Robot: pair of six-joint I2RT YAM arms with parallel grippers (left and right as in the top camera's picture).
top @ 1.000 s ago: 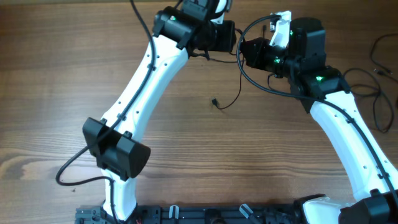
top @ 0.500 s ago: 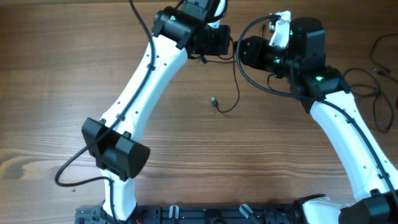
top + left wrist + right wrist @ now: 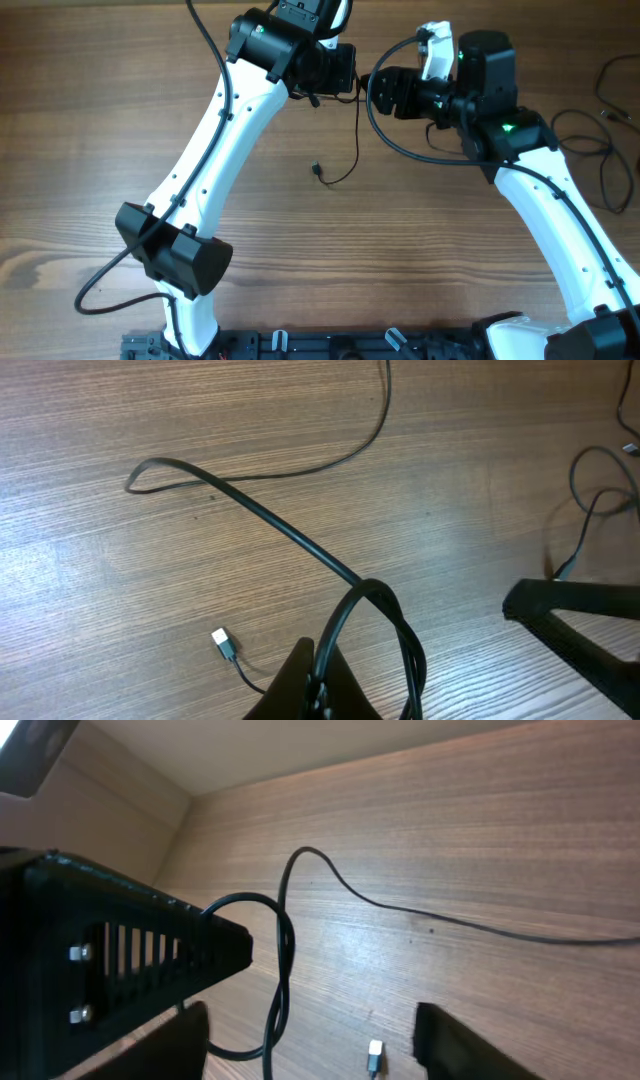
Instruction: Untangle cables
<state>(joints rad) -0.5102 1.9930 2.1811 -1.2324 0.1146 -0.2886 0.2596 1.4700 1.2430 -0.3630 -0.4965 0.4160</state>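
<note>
The cable (image 3: 357, 130) is hanging as a thin dark line from the left gripper (image 3: 354, 72) at the far middle of the table (image 3: 110, 130). It is dropping toward the near side and curling left, and it is ending in a small plug (image 3: 316, 170) that is lying on the wood just left of the hanging part.

In the left wrist view the cable (image 3: 250, 510) is rising in a loop right in front of the fingers. From there it is running away across the wood to a sharp bend and curving off past the top edge. The plug (image 3: 220, 639), its tip showing silvery white, is resting on the table beside the fingers. In the right wrist view the cable (image 3: 283, 945) is crossing over itself just off the tip of the left gripper's black body, with the plug (image 3: 374, 1055) lying below it.

The left gripper's jaws are pressing together on the cable, which is running down into the closed tips. The right gripper (image 3: 373, 88) is facing it from the right, very near. Its jaws are standing wide apart and nothing is caught between them. The cable is only passing through the gap, lower down.

The other cables (image 3: 610, 116) are lying in loose loops at the far right edge of the table, well apart from both grippers. The white left arm (image 3: 230, 130) is reaching in from the near left, and the white right arm (image 3: 560, 220) is reaching in from the near right.
</note>
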